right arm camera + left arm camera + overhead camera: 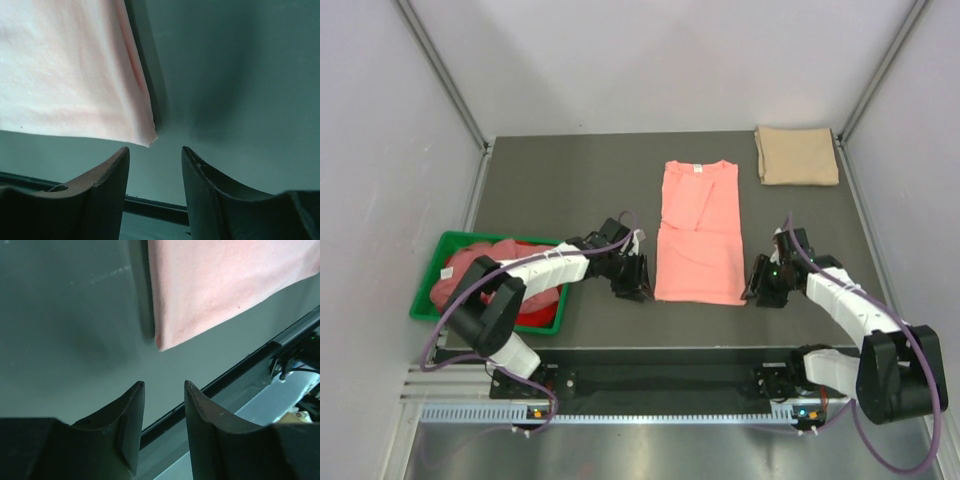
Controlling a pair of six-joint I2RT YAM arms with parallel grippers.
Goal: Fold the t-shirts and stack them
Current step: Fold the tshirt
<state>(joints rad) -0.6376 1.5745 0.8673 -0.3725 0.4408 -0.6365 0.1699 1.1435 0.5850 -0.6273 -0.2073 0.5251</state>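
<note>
Dark table (570, 180), green bin (428, 288) of pink-red t-shirts (460, 264)

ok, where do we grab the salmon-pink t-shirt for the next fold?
The salmon-pink t-shirt lies flat as a long narrow strip, collar far, hem near. Probably best taken by its two near hem corners, one per arm, each from its own outer side: the left gripper and right gripper sit open just outside them.

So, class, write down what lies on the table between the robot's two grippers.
The salmon-pink t-shirt, folded into a long strip, lies flat between the left gripper and the right gripper, touched by neither; the top view shows this.
</note>
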